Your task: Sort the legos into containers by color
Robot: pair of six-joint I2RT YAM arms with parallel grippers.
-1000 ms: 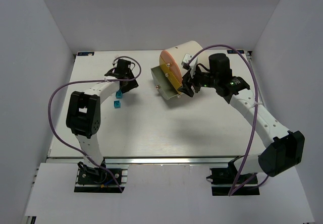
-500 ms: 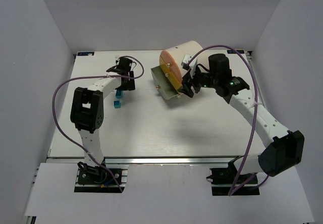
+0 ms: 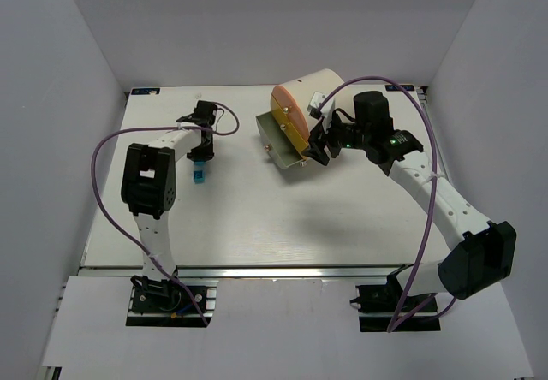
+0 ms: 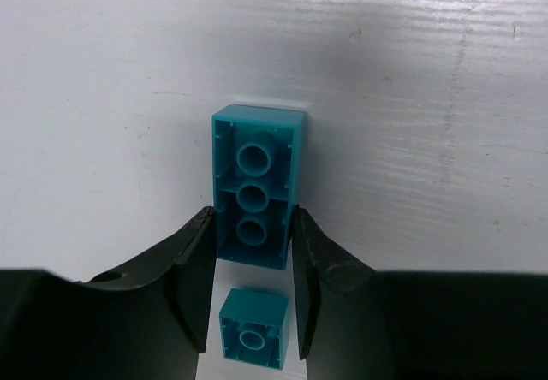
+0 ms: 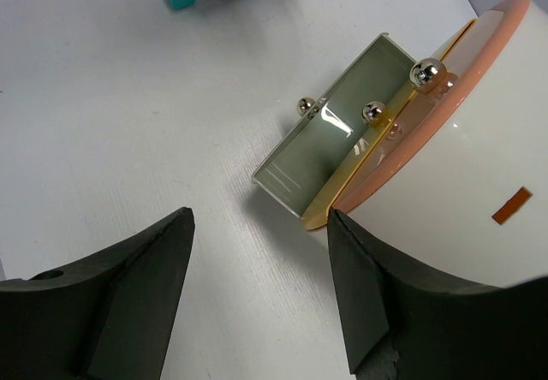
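Left gripper [image 4: 253, 226] has its fingers pinched onto the sides of a long teal brick [image 4: 257, 170]. They clamp its near half, and the rest sticks out past the fingertips, hollow underside facing the wrist cam. A small teal brick [image 4: 253, 329] sits just outside the grip, on the white table [image 4: 428, 97]. Can't tell if it touches either finger. Right gripper [image 5: 259, 216] is spread wide with nothing in it. The cream drum [image 5: 479, 175] lies on its side just past its right fingertip, the orange-rimmed end with brass knobs turned toward the gap.
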